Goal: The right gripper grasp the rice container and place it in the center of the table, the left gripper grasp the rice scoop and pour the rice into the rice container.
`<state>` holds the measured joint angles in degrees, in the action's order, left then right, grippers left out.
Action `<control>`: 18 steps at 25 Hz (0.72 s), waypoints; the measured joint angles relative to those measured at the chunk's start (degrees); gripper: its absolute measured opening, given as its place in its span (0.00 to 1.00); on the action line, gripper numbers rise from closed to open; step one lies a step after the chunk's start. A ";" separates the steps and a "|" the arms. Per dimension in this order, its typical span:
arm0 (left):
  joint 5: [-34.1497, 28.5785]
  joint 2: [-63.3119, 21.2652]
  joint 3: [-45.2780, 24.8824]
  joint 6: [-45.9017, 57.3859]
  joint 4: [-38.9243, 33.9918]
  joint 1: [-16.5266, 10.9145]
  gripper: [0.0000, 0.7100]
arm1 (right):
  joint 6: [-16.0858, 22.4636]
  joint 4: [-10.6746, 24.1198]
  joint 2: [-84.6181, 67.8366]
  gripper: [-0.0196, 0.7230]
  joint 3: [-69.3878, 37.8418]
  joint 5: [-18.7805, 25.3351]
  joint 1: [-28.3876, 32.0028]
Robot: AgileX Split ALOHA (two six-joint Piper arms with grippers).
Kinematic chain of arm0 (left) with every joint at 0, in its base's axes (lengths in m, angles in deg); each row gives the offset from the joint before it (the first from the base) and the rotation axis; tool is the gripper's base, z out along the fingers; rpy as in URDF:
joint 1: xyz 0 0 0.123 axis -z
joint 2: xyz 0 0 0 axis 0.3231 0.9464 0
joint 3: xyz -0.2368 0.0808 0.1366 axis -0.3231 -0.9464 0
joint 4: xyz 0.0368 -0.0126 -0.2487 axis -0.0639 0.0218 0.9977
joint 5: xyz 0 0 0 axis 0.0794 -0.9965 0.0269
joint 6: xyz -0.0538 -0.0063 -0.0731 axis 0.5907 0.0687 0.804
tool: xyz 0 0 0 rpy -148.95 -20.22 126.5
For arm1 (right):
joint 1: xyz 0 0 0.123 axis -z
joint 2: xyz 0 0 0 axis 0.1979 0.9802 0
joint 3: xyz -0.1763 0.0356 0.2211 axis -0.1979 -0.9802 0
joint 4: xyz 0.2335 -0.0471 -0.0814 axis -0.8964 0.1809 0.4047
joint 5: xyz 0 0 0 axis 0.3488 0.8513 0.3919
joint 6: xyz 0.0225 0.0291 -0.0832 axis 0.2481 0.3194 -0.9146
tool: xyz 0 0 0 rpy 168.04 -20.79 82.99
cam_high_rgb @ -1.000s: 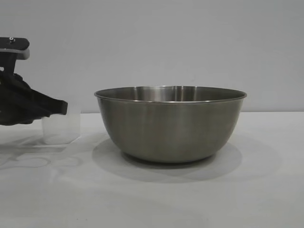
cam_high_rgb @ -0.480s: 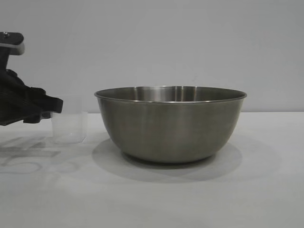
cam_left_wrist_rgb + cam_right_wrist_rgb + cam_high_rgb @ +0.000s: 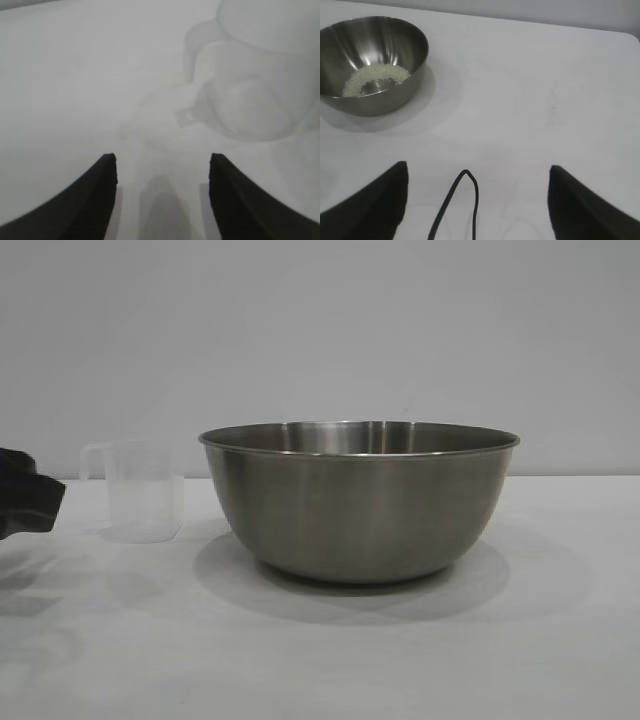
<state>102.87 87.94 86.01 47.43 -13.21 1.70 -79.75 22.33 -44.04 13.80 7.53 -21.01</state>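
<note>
Exterior view: rice container [image 3: 358, 502] stands upright mid-tabletop [image 3: 560, 640]. Rice scoop [image 3: 138, 490] upright just beside it, apart. Left end effector [image 3: 162, 172] released, fingers spread, clear of the scoop, at the frame edge. Right end effector [image 3: 475, 172] released, well apart from the container; rice [image 3: 374, 78] lies inside.

My exterior camera sits low, level with the table [image 3: 560, 660], close to the steel mixing bowl [image 3: 358, 502] and square to its side. My left wrist camera looks past its own fingertips [image 3: 107, 165] at the measuring cup [image 3: 255, 85], very near. My right wrist camera looks down from farther off; it shares the bowl [image 3: 370, 65] with the exterior view.
</note>
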 joint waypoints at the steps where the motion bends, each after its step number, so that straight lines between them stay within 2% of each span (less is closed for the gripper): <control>1: -1.46 -1.25 -0.14 0.00 -0.75 0.00 0.51 | 0.00 0.00 0.00 0.70 0.00 0.00 0.00; 11: -18.89 -15.05 -0.26 2.27 -3.71 0.00 0.51 | 0.00 0.00 0.00 0.70 0.00 0.00 0.00; 18: -38.26 -26.20 3.91 2.62 -3.97 -0.02 0.51 | 0.00 0.00 0.00 0.70 0.00 0.00 0.00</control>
<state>64.62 61.73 89.93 50.06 -17.18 1.68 -79.75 22.33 -44.04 13.80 7.53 -21.01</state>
